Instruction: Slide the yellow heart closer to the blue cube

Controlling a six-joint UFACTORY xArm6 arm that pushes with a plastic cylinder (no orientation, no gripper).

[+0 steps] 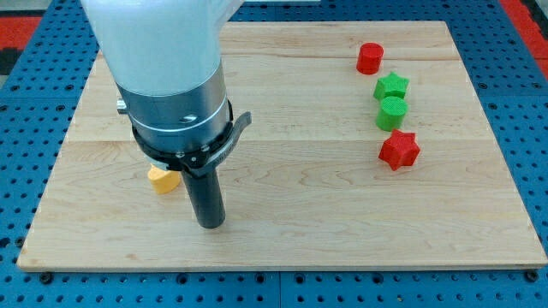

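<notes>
A yellow block [161,179], partly hidden under my arm, lies at the view's lower left on the wooden board [342,214]; its shape cannot be made out. My tip [210,224] is on the board just to the right of and slightly below the yellow block. No blue cube shows in the view; the arm's body [171,77] hides part of the board's left side.
At the view's right stand a red cylinder [370,57], a green star [392,85], a green cylinder [392,112] and a red star [399,150], in a rough column. The board rests on a blue pegboard table [26,128].
</notes>
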